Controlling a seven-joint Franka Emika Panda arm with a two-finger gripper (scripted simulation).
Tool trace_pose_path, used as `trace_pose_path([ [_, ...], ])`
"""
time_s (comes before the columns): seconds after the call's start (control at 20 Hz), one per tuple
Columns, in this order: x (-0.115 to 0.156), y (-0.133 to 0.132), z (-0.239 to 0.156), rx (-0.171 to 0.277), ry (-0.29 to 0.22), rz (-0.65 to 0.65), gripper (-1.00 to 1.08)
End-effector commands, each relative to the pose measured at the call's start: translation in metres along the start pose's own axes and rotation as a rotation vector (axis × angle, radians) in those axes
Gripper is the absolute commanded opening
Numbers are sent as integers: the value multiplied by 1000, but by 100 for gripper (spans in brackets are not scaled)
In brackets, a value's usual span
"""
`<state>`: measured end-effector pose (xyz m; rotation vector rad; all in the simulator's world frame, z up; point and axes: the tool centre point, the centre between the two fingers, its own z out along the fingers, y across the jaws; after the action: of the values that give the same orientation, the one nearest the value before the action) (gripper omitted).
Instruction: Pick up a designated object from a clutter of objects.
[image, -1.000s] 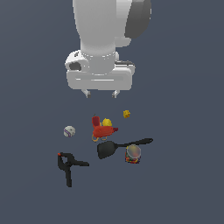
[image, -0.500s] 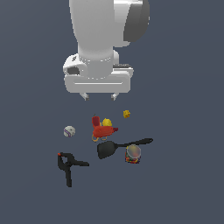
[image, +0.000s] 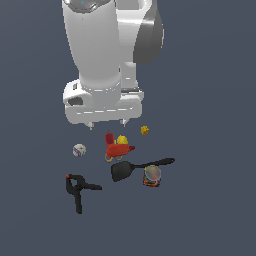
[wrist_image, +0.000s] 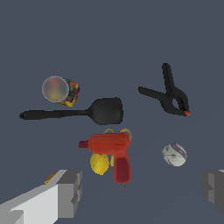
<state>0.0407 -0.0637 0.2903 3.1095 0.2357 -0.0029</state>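
Matte black spring clamp (wrist_image: 169, 94) with splayed handles and red tip, lying alone beside flat-headed black spatula (wrist_image: 74, 112), red toy drill (wrist_image: 110, 151), white ball (wrist_image: 174, 155), glossy colourful can (wrist_image: 61, 90), grey blocky gripper (wrist_image: 142, 189) spread wide above.

Black clamp (image: 78, 189) lies apart (spatula (image: 131, 169) and ball (image: 79, 150) nearest), open around.

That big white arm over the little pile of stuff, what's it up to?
It is a simulated robot arm meant to pick the black clamp out of the clutter. Its gripper hangs open above the red toy drill, holding nothing. The clamp lies apart from the spatula, can and white ball, untouched.
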Motion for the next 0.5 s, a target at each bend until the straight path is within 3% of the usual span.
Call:
trace_pose_path([
  [0.0,10,9,10,0,-1,-47,100],
  [0.45,47,47,56,2,-1,-233,100],
])
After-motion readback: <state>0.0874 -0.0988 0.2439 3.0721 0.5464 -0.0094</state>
